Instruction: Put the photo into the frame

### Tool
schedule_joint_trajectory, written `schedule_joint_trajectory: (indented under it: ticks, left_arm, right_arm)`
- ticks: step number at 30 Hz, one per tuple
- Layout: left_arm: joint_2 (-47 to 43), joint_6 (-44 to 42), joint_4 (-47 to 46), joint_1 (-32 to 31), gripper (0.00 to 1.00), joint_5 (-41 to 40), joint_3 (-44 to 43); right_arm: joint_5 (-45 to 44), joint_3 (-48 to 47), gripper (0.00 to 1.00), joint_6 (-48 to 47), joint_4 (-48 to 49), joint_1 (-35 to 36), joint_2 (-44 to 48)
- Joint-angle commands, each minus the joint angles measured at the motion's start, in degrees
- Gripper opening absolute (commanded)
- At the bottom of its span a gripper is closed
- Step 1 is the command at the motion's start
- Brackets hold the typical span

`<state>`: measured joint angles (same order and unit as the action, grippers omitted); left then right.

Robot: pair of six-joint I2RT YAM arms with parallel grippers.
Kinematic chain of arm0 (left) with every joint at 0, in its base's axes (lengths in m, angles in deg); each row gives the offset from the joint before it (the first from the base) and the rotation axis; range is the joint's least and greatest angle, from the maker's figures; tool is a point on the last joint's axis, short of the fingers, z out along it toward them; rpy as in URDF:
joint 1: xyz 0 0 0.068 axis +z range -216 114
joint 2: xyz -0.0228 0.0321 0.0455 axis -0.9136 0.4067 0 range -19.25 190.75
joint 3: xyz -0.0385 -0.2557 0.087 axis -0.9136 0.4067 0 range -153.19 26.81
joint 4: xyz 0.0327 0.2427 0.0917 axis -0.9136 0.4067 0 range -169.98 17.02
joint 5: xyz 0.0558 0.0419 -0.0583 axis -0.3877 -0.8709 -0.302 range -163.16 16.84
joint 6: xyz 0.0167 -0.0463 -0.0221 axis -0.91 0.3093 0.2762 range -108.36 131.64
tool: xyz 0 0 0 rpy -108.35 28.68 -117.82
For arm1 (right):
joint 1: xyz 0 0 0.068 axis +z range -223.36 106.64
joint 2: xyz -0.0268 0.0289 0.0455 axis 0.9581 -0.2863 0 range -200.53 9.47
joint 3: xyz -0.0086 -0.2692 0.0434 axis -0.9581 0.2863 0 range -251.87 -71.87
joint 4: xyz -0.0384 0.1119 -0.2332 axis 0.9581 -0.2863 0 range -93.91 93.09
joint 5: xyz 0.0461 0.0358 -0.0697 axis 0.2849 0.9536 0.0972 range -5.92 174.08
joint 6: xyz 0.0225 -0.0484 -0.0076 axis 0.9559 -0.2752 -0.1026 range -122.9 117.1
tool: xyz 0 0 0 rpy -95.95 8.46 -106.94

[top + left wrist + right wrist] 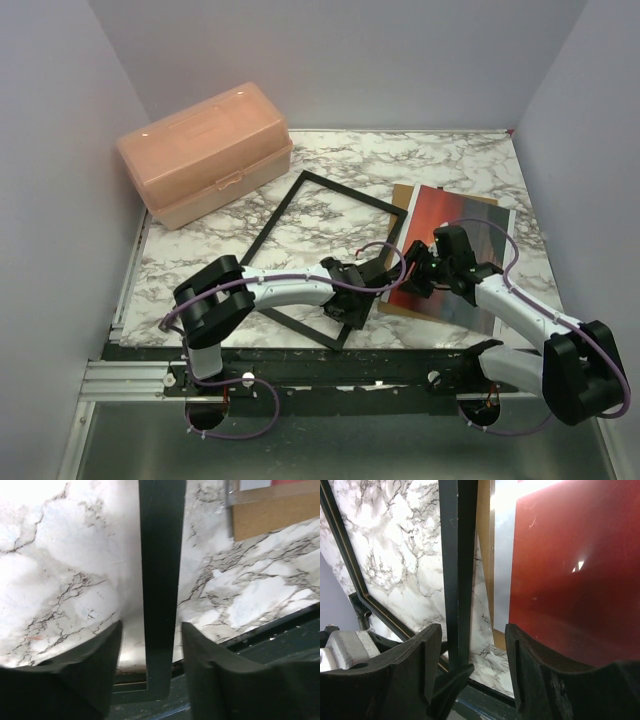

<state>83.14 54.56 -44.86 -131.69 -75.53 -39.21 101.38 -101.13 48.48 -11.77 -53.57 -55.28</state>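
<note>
Marble-veined counter (330,155), thin black rectangular frame (352,192) lying at centre, glossy red photo (440,205) on brown board (270,517) to its right, left claw (150,630) and right claw (470,630) each parted over the same frame rail, peach plastic box (205,150) behind

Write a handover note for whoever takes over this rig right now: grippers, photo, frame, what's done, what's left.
Left gripper: open, straddling a bar of the frame, gaps on both sides.
Right gripper: open, over the same frame bar.
Frame: black side up on the table, nothing in it.
Photo: picture side up on the brown board, right of the frame.
Done: nothing inserted.
Left: put the photo into the frame.
</note>
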Motion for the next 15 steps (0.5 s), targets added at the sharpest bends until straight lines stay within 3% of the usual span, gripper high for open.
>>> schedule_joint_trajectory:
  ticks: [1,7,15]
  left_arm:
    - [0.68,0.68,3.34,-0.94,0.41,-4.53,-0.96]
    - [-1.75,0.13,1.35,-0.97,0.01,-3.65,0.75]
    - [-10.25,1.25,0.58,-0.99,0.00,-3.25,3.97]
  right_arm:
    - [4.17,-0.02,0.60,-1.13,-1.15,-0.55,-0.86]
    - [6.11,0.10,0.62,-2.04,-0.96,-0.66,-0.44]
    - [8.28,1.25,0.79,-1.51,1.26,-0.72,0.58]
